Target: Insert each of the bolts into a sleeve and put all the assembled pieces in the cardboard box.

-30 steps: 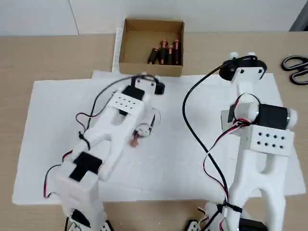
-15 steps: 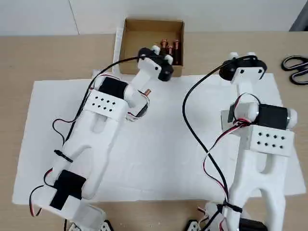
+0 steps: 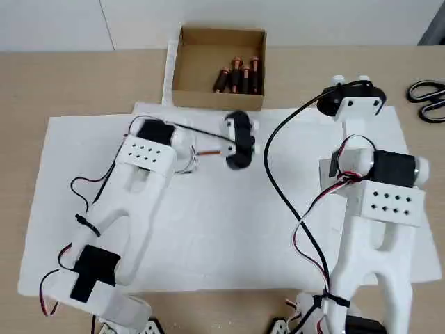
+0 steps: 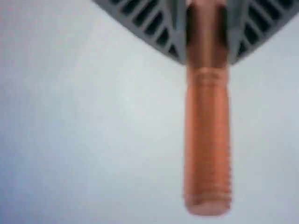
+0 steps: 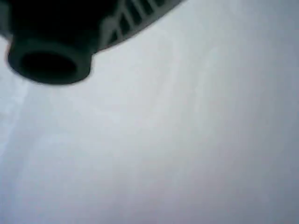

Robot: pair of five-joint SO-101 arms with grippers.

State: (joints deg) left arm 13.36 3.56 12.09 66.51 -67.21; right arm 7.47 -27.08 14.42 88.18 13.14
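My left gripper (image 3: 198,153) is shut on a copper bolt (image 3: 212,152), held level above the white sheet, a little in front of the cardboard box (image 3: 182,66). In the left wrist view the bolt (image 4: 206,140) juts out from between the grey jaws of the left gripper (image 4: 205,32), threaded end free. My right gripper (image 5: 70,28) grips a black sleeve (image 5: 49,65) whose open end sticks out over the sheet. That arm's head (image 3: 350,103) hangs over the sheet's far right part. Several assembled pieces (image 3: 240,76) lie inside the box.
A white paper sheet (image 3: 229,229) covers the middle of the wooden table. Black-handled scissors (image 3: 427,97) lie at the right edge. Black cables loop between the two arms.
The left arm lifted the bolt off the sheet, swung up toward the box, then turned so the bolt now points level toward the right arm. The right arm has not moved.
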